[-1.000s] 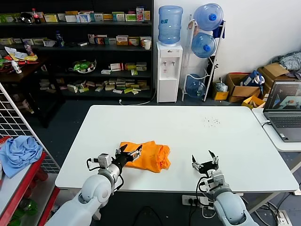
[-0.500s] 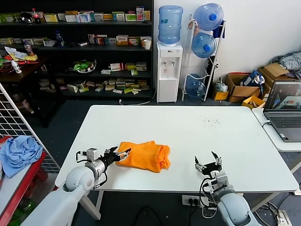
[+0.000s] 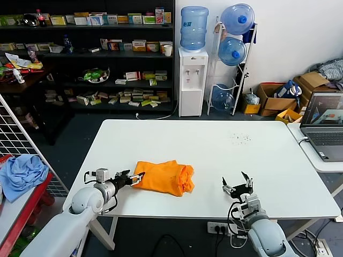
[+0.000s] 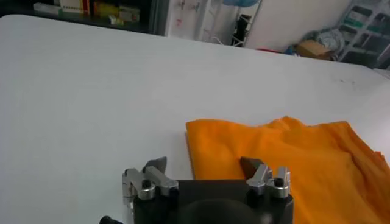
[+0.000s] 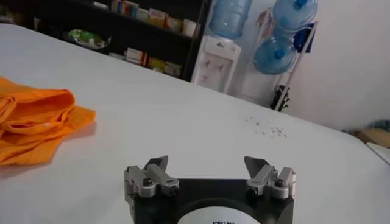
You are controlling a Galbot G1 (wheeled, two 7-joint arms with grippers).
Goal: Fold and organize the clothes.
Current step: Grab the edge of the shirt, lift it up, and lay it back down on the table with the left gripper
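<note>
On table (image 3: 225, 139): one T-shirt (image 3: 163, 177), two spread hands.

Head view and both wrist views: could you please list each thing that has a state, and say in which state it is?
orange T-shirt: folded into a bundle, lying on the white table, not held.
left gripper: open, at the shirt's left edge, holding nothing.
right gripper: open, empty, apart from the shirt.
laptop: lid open, screen lit.
</note>
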